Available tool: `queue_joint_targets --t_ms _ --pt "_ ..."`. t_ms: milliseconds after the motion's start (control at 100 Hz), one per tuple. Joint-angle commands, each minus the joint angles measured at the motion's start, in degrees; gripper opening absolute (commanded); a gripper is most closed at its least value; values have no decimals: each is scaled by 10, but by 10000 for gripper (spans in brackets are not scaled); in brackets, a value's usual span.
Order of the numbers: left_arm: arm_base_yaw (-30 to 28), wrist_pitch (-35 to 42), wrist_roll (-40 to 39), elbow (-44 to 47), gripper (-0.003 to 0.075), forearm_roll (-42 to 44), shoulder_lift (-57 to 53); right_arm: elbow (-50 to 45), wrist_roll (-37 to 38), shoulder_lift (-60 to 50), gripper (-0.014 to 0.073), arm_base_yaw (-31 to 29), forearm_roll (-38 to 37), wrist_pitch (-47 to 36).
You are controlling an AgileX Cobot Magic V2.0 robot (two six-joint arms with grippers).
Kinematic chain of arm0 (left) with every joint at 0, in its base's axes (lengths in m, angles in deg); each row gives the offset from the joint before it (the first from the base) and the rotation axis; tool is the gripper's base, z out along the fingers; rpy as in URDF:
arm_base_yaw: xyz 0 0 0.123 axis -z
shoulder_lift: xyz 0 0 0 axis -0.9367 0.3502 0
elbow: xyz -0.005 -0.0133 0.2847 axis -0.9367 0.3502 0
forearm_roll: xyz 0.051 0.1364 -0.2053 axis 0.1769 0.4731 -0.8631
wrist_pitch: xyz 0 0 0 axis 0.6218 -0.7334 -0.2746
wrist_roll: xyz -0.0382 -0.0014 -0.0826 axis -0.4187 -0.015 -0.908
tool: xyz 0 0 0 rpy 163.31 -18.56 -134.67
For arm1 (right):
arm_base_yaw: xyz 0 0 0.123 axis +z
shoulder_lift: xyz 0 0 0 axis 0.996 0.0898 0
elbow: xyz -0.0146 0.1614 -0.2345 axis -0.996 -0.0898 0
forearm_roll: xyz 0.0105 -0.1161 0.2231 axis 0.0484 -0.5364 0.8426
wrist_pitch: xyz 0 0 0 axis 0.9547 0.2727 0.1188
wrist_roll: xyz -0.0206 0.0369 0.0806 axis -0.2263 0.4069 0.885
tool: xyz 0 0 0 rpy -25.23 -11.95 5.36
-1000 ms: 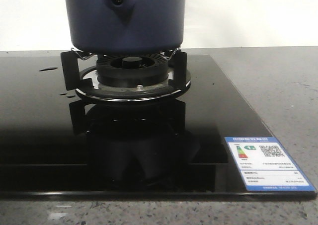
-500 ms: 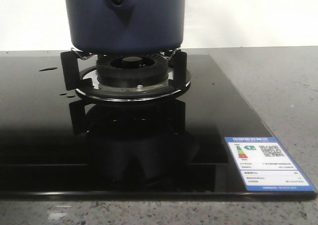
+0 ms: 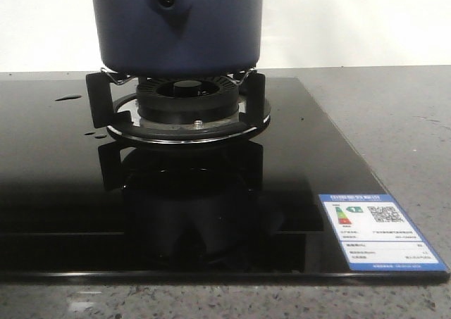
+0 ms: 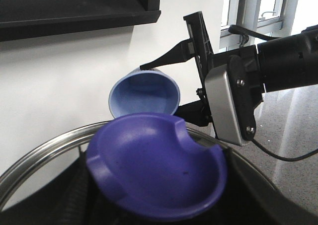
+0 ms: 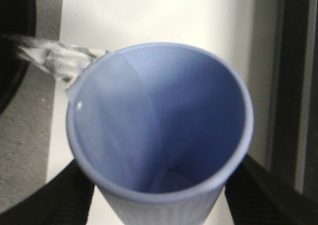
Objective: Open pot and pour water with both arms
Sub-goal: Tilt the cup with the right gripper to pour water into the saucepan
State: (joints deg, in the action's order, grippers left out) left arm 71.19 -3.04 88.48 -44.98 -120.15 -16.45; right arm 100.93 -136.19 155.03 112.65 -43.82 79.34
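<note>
The dark navy pot (image 3: 176, 27) stands on the gas burner (image 3: 187, 108); its handle stub with a round hole faces me, and its top is out of the front view. Neither gripper shows there. In the left wrist view my left gripper (image 4: 154, 207) is shut on the purple-blue dished knob (image 4: 156, 173) of the steel-rimmed lid (image 4: 44, 153) and holds it up. My right gripper (image 5: 159, 207) is shut on a pale blue ribbed cup (image 5: 159, 120), which is tipped over. Water (image 5: 54, 61) streams off its rim. The cup also shows in the left wrist view (image 4: 144, 93).
The burner sits in a black glass cooktop (image 3: 56, 192) with a white energy label (image 3: 377, 231) at its front right corner. Grey speckled counter (image 3: 394, 115) surrounds it. A white wall stands behind. The right arm (image 4: 278, 61) reaches in beside the lid.
</note>
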Motion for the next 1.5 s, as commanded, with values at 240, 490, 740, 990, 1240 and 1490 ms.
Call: queue_joint_targets --t_ms 240,490,740,990,1240,1490 --pt "-1 -4 -6 -16 292 -54 -15 23 -3 -27 99 3 -108 -118" --pt "-1 -4 -6 -16 292 -54 -15 23 -3 -27 99 4 -193 -156" --pt "-1 -5 -6 -16 292 -54 -15 23 -3 -27 99 4 -264 -180" --pt "-1 -5 -6 -16 292 -54 -15 23 -3 -27 99 4 -282 -176" --pt "-1 -5 -6 -16 292 -54 -15 23 51 -27 99 4 -171 -139" --pt "-1 -5 -6 -16 293 -54 -15 23 179 -45 99 27 -9 25"
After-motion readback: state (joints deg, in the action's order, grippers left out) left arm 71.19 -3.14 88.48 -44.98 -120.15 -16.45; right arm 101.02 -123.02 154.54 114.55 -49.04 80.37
